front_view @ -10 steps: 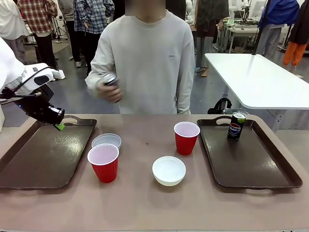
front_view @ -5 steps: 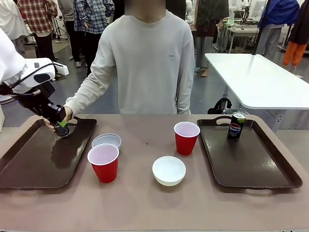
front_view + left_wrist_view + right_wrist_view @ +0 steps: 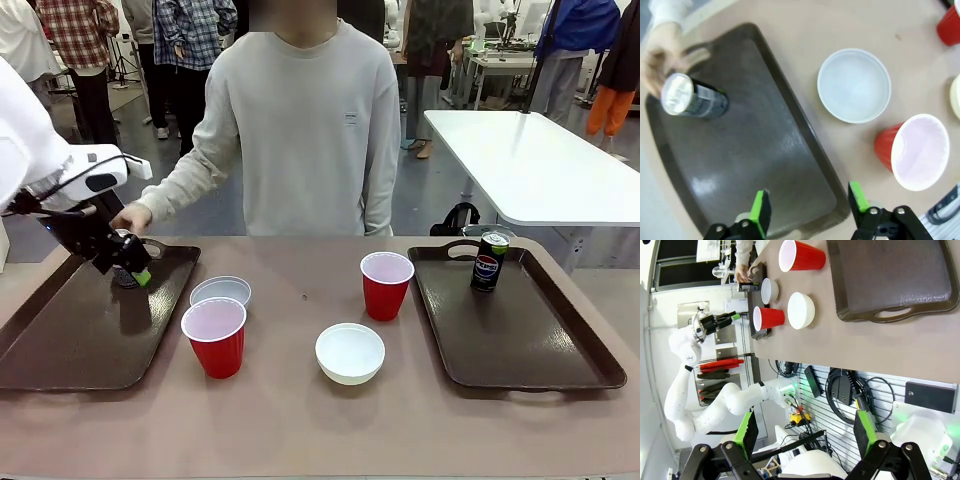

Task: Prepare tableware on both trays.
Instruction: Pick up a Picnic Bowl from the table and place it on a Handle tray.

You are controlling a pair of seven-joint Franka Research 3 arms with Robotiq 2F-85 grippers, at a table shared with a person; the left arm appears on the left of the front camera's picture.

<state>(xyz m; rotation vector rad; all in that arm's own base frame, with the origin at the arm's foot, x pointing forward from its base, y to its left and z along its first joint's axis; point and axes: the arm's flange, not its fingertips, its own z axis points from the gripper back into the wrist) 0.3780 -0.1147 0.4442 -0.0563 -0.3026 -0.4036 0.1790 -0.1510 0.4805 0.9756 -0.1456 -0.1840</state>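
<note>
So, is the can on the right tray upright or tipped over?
Upright. In the front view the can stands on its base at the far end of the right tray, with its top facing up.

right hand [image 3: 804,416]: fingers wide apart | red cup [image 3: 802,255] beside tray [image 3: 890,275]

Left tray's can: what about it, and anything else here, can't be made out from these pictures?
- Can, left wrist view: the person's hand beside it is motion-blurred; contact cannot be told.
- Same can, front view: mostly covered by the left pincer; label unreadable.
- Second bowl, left wrist view: cut off by the right edge.
- Right tray, right wrist view: far end cut off by the top edge.
</note>
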